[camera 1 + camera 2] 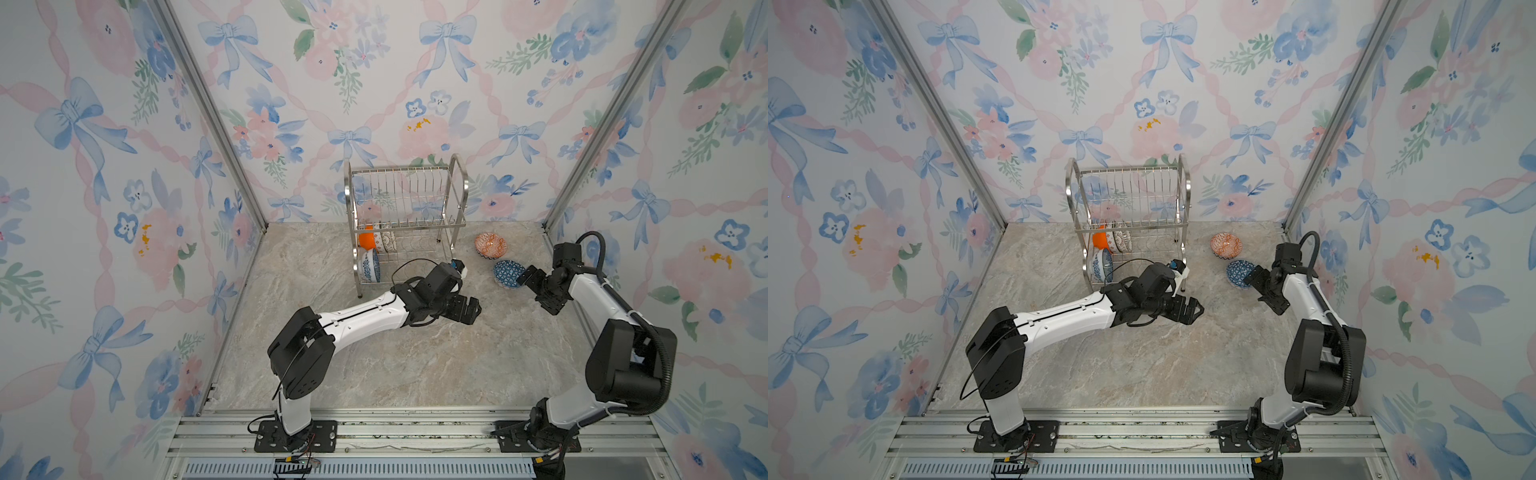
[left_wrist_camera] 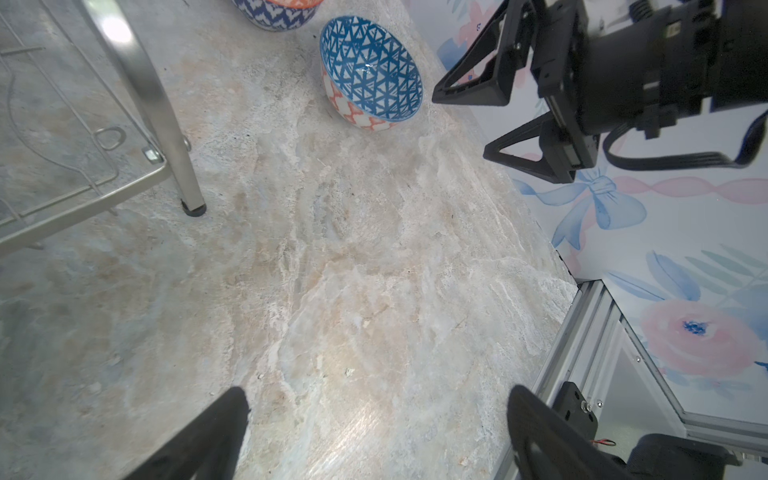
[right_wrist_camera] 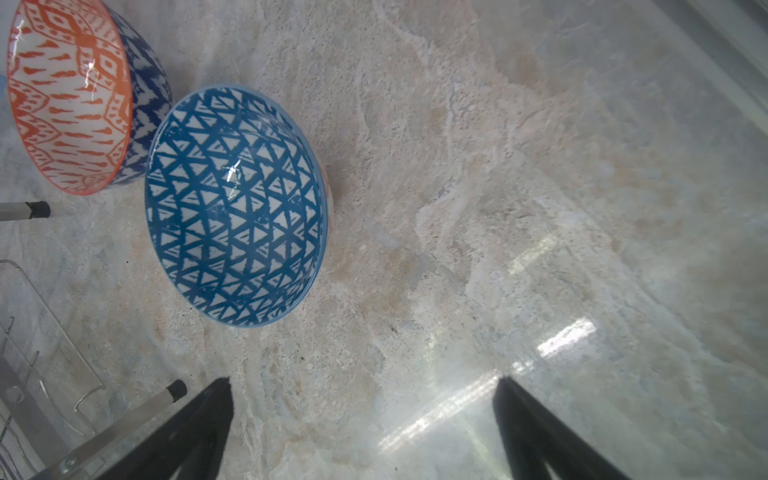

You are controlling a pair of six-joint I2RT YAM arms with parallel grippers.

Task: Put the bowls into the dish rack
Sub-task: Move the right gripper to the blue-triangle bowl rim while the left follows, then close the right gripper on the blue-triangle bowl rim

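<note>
Four bowls stand on edge in the lower tier of the dish rack (image 1: 399, 168). A plain orange bowl (image 1: 365, 240) is at the rack's left end, two white patterned bowls (image 1: 389, 241) stand just beside it, and a blue-white floral bowl (image 1: 370, 266) is at the rack's left front corner.

Two more bowls lie on the marble-look table (image 1: 415, 365) off the rack's right end. The orange-red patterned bowl (image 1: 491, 244) is the one nearer the rack. The dark-blue triangle bowl (image 1: 508, 273) is just beside it on the side away from the rack. It stands flat on its foot, with its mouth facing up. Whether the two bowls touch cannot be told.

The right gripper (image 3: 365, 380) is close to the triangle bowl on the side away from the rack. Its jaws are spread wide with nothing between them. In the left wrist view a sliver of table shows between its nearest fingertip and the bowl's rim.

The left gripper (image 2: 378, 390) hangs over bare table in front of the rack's right front leg. Its jaws are also spread fully apart and hold nothing, and it is well apart from both loose bowls.
</note>
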